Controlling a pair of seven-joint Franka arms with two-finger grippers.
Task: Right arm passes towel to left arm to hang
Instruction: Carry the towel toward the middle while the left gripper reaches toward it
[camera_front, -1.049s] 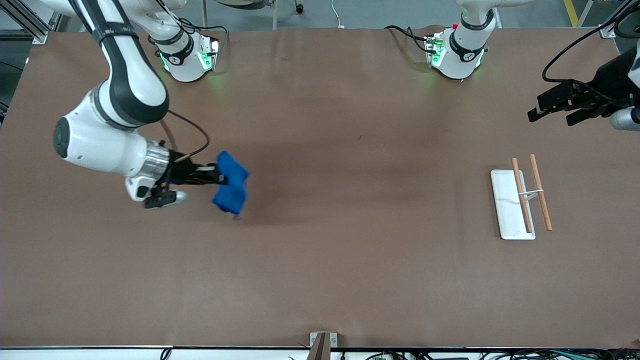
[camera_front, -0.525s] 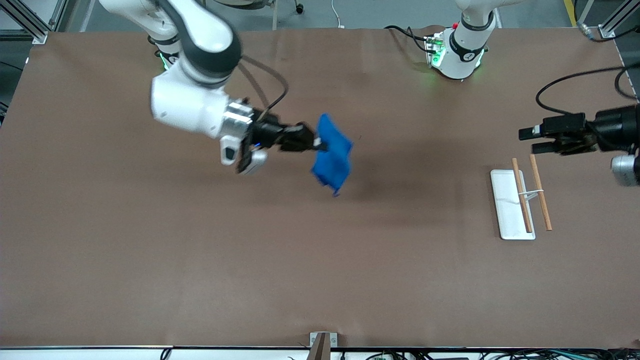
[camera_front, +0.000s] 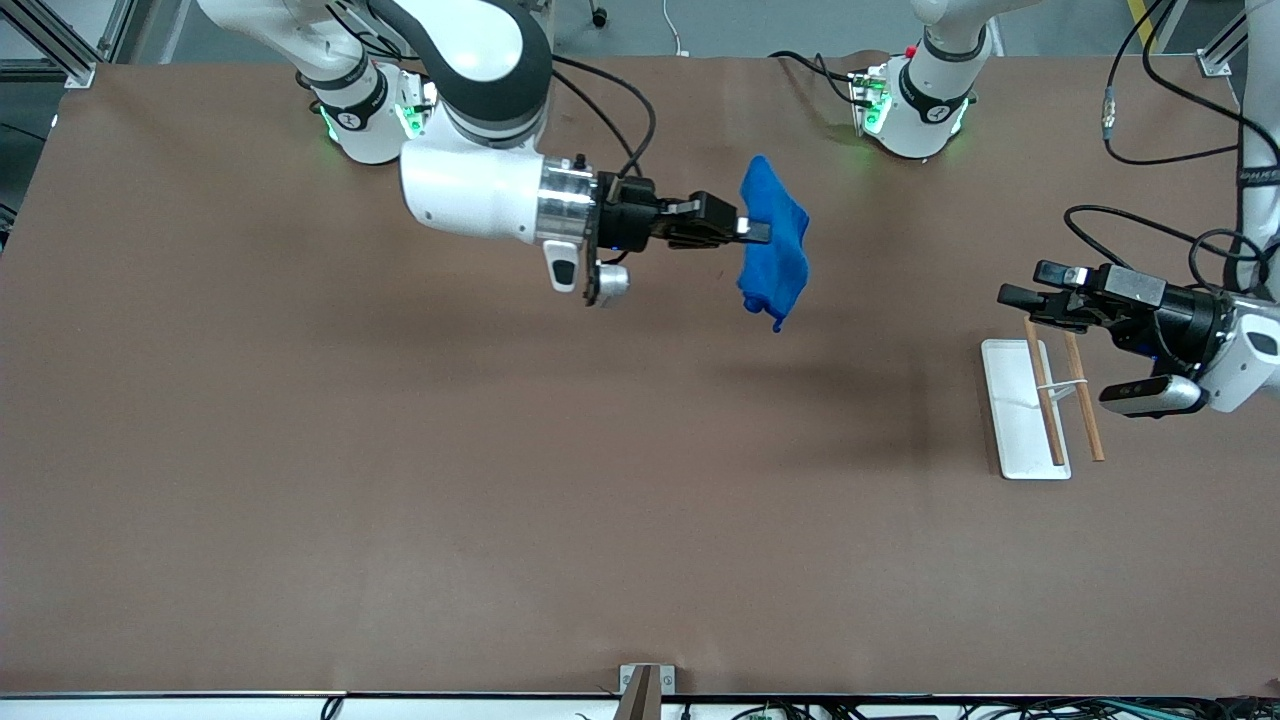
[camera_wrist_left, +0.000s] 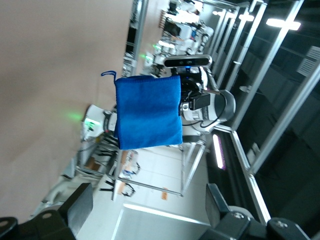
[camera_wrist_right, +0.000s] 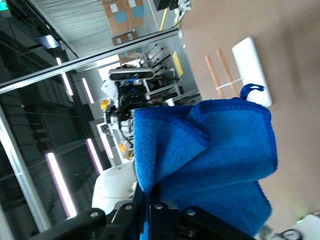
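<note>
left arm: upper links cut off by the front view's edge
rack: one end under the left gripper
towel: behind right fingertips in the right wrist view

You will find no text, label, brand, number or sign that can be read anywhere in these views; the markings on the arms' bases are too small to make out.
</note>
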